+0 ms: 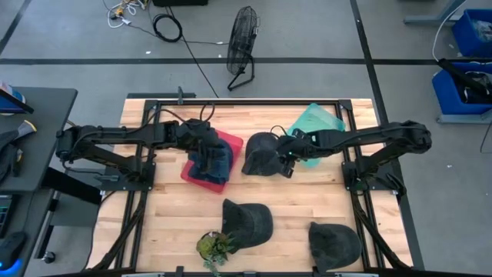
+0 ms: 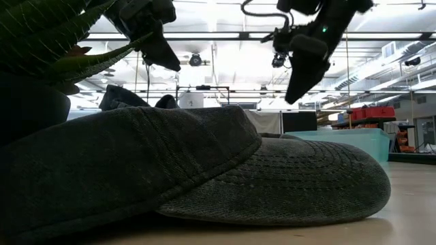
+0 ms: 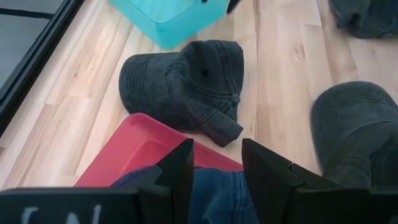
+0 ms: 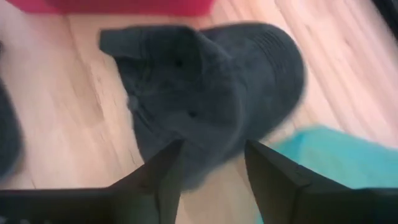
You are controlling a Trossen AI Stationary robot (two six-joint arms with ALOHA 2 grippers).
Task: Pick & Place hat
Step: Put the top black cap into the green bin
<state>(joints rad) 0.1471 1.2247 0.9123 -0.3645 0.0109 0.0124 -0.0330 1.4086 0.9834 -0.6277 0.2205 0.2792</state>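
Observation:
A dark grey cap (image 1: pixel 260 154) (image 3: pixel 186 84) (image 4: pixel 205 93) lies on the table's wood between a red bin (image 1: pixel 196 175) (image 3: pixel 137 155) and a teal bin (image 1: pixel 315 121) (image 4: pixel 336 155). A blue denim hat (image 1: pixel 217 163) (image 3: pixel 217 199) lies in the red bin. My left gripper (image 1: pixel 206 151) (image 3: pixel 216 168) (image 2: pixel 163 58) is open and hangs above the blue hat. My right gripper (image 1: pixel 286 159) (image 4: pixel 214 168) (image 2: pixel 296 92) is open and hovers over the dark cap's teal-bin side, raised off it.
Two more dark caps lie near the front edge, one in the middle (image 1: pixel 247 221) (image 2: pixel 204 170) (image 3: pixel 357 130) and one to the right (image 1: pixel 334 245). A small potted plant (image 1: pixel 215 246) (image 2: pixel 54 41) stands at the near edge. Bare wood lies on the table's near left.

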